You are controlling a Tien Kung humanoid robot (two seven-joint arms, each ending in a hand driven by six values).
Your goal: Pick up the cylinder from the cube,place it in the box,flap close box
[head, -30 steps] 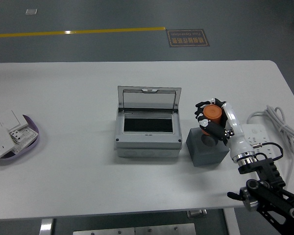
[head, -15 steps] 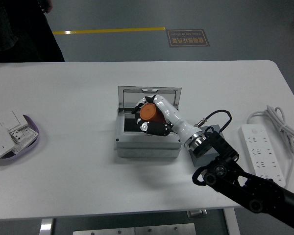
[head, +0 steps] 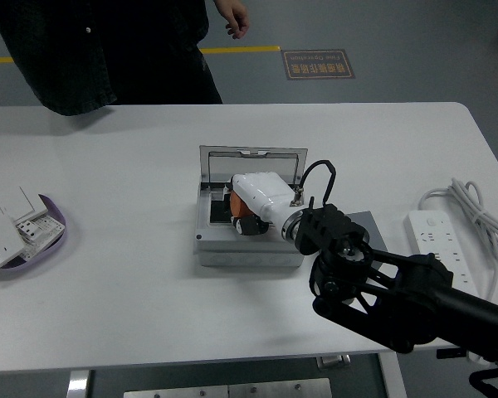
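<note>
One smooth white right hand [head: 259, 201] inside grey box [head: 207, 245]

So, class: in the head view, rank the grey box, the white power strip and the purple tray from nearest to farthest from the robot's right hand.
1. Grey box: the right hand is in its opening, at the table's centre.
2. White power strip: at the table's right side.
3. Purple tray: farthest, at the table's left edge.
</note>
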